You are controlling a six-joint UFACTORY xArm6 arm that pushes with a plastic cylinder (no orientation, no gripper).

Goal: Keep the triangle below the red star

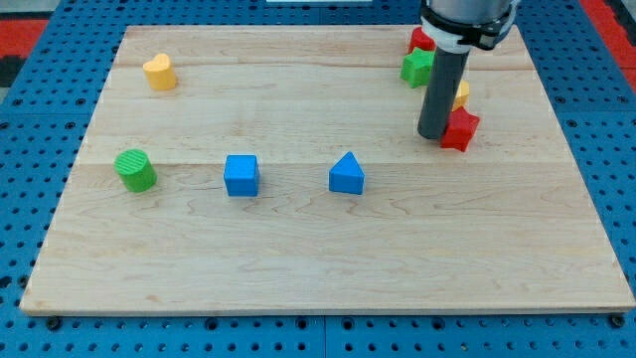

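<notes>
The blue triangle [347, 174] lies near the middle of the wooden board [318, 268]. The red star [460, 129] lies toward the view's upper right, up and to the right of the triangle. My tip [434, 135] rests on the board right against the red star's left side. The rod's thick dark body hides part of the blocks behind it.
A yellow block [460, 94] peeks out just above the red star. A green star [418, 68] and a red block [421, 40] sit at the top right. A blue cube [241, 175], a green cylinder [135, 170] and a yellow heart [159, 72] lie to the left.
</notes>
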